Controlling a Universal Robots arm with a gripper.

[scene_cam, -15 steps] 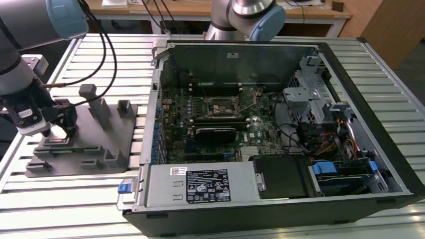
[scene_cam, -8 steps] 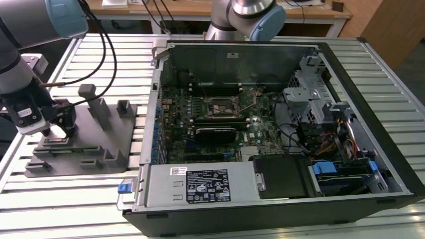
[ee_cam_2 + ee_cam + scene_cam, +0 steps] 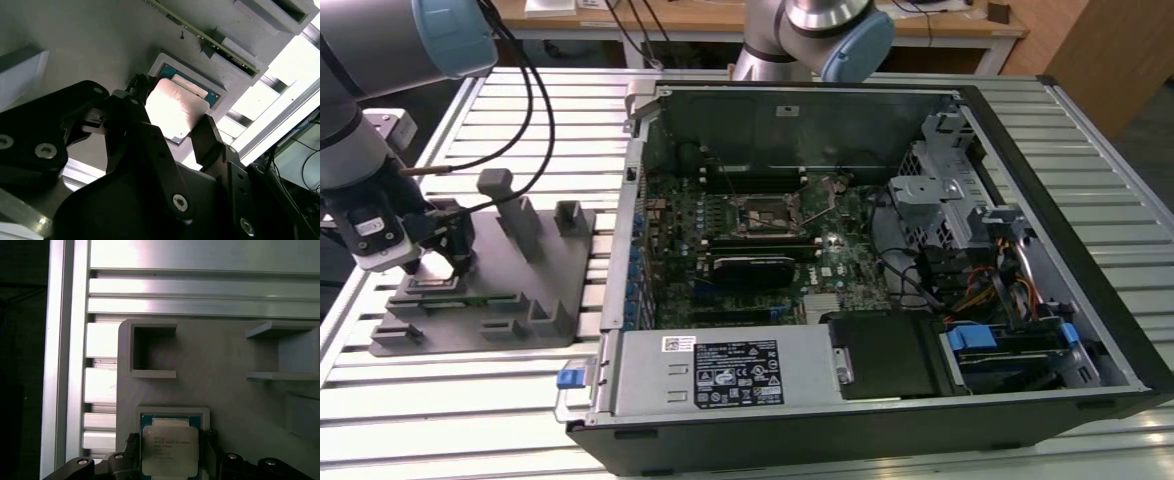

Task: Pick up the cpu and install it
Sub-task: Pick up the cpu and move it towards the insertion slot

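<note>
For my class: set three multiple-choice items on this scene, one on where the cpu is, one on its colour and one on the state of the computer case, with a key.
1. Where is the cpu?
A. Seated in a socket.
B. On the grey holder block, beneath the gripper.
C. Loose on the slatted table.

2. What colour is the cpu's top?
A. Silver-grey.
B. Red.
C. Black.

3. How is the computer case?
A. Shut by a side panel.
B. Standing upright.
C. Lying open, motherboard exposed.

Key:
1 B: the first wrist view shows it in a framed recess of the block, with the gripper right over it.
2 A: both wrist views show a pale metal top.
3 C: the exterior view looks straight in at the board.
</note>
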